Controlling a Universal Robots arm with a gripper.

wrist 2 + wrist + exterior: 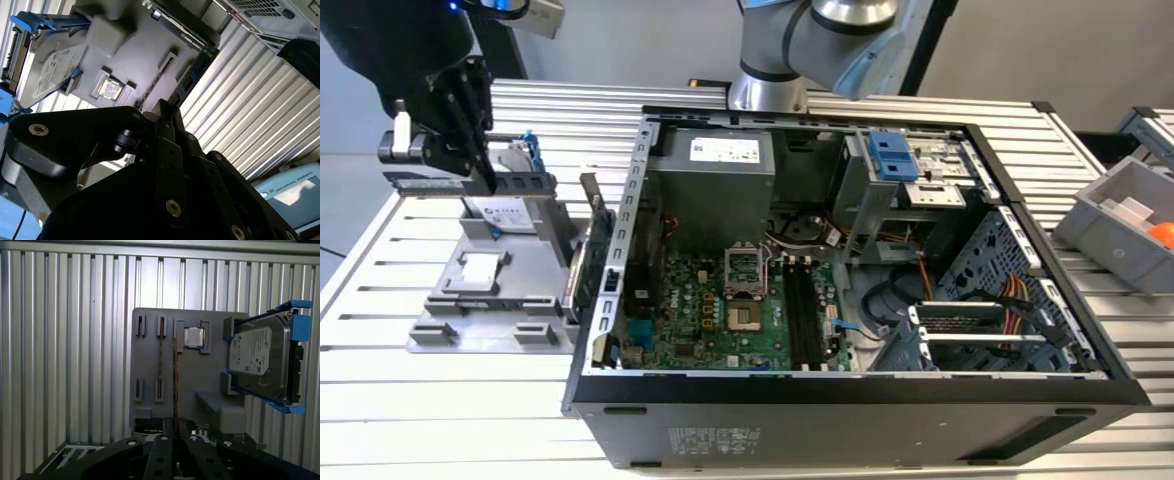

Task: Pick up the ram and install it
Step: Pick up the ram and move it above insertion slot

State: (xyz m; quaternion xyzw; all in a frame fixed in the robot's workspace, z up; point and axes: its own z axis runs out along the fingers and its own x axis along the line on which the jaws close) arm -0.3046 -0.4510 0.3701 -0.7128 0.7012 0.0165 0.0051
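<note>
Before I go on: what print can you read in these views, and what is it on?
Hard drive: white label, print too small to read.
Power supply: white label on top, too small to read.
Computer case: sticker on its outer wall, blurred.
Pendant: one line of white letters beside a round mark, a maker's mark only, no part number.
No part number or warning sign is legible on any of them.

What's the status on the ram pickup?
Gripper shut on the ram, edge-on over the gray holder. Not yet at the case. Hard drive stands apart; nothing seen in the way.
</note>
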